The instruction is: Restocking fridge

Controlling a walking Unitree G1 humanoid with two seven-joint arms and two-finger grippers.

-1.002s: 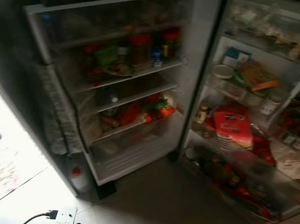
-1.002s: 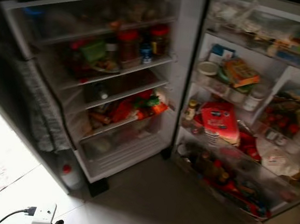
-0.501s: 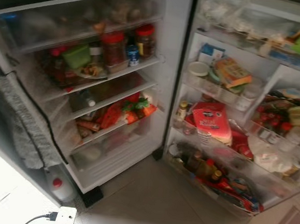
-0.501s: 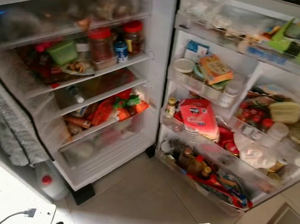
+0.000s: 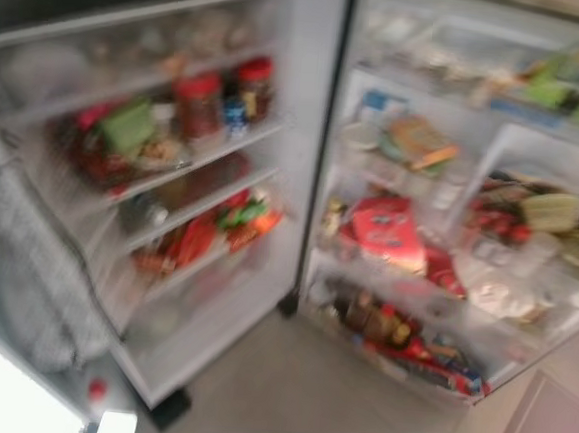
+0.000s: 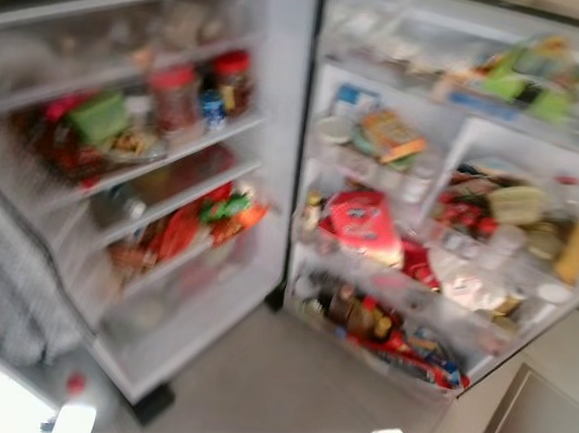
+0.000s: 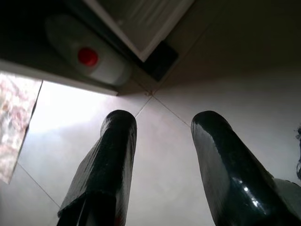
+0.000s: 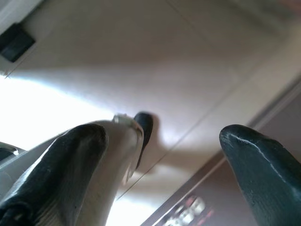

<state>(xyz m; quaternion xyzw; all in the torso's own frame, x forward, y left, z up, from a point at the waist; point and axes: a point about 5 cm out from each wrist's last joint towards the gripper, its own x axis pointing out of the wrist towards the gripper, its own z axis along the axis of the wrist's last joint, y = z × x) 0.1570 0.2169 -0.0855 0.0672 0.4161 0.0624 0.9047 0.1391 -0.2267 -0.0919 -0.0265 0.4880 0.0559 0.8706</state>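
The fridge stands open ahead, and the picture is blurred. Its main compartment is on the left with shelves holding two red-lidded jars (image 5: pixel 200 104), a green tub (image 5: pixel 126 123) and orange and red packets (image 5: pixel 239 218). The open door (image 5: pixel 450 219) on the right is crowded: an orange box (image 5: pixel 421 142), a red packet (image 5: pixel 388 234), and bottles (image 5: pixel 372 318) on the lowest shelf. My left gripper (image 7: pixel 164 122) hangs open over the pale floor tiles with nothing between its fingers. My right gripper (image 8: pixel 167 136) is open too, low above the floor.
A grey towel (image 5: pixel 25 266) hangs on the fridge's left outer side. A white bottle with a red cap (image 7: pixel 89 56) stands on the floor beside the fridge's left side. Tiled floor (image 5: pixel 306 388) stretches before the fridge, and a cabinet front (image 5: pixel 544 427) rises at the right.
The whole picture has shifted: the camera has turned right and come a little closer, so the door on the right shows more, and the view has blurred. Both arms still hang low.
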